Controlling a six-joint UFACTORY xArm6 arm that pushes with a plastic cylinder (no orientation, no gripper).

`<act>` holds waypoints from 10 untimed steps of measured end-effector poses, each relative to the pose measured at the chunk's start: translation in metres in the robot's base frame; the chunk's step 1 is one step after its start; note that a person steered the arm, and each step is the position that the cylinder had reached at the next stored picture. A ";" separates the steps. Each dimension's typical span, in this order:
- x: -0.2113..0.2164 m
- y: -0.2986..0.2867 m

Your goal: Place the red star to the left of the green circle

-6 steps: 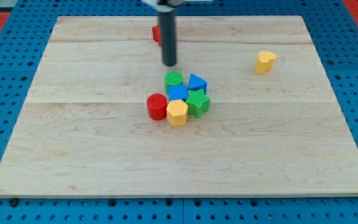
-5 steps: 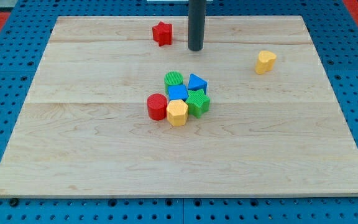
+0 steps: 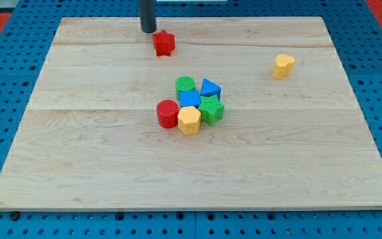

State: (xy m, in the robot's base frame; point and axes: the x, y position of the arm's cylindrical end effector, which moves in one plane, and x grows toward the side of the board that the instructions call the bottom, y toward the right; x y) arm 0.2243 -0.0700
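Observation:
The red star (image 3: 164, 44) lies near the view's top, left of centre on the wooden board (image 3: 78, 146). My tip (image 3: 148, 30) stands just up and left of the star, close to it. The green circle (image 3: 185, 84) sits at the top left of a cluster in the board's middle, well below the star and slightly to its right.
The cluster also holds a blue triangle (image 3: 210, 87), a blue block (image 3: 190, 99), a green star (image 3: 211, 109), a red cylinder (image 3: 167, 113) and a yellow hexagon (image 3: 189, 120). A yellow heart (image 3: 283, 66) lies alone at the right.
My tip went from above the cluster up and right past the red star, then to the star's upper left. The red star has shifted down and left a little.

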 end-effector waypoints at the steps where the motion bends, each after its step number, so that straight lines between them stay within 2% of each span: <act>1: 0.038 0.022; 2: 0.053 -0.005; 4: 0.120 -0.013; 6: 0.127 -0.013; 7: 0.161 -0.013; 10: 0.186 0.012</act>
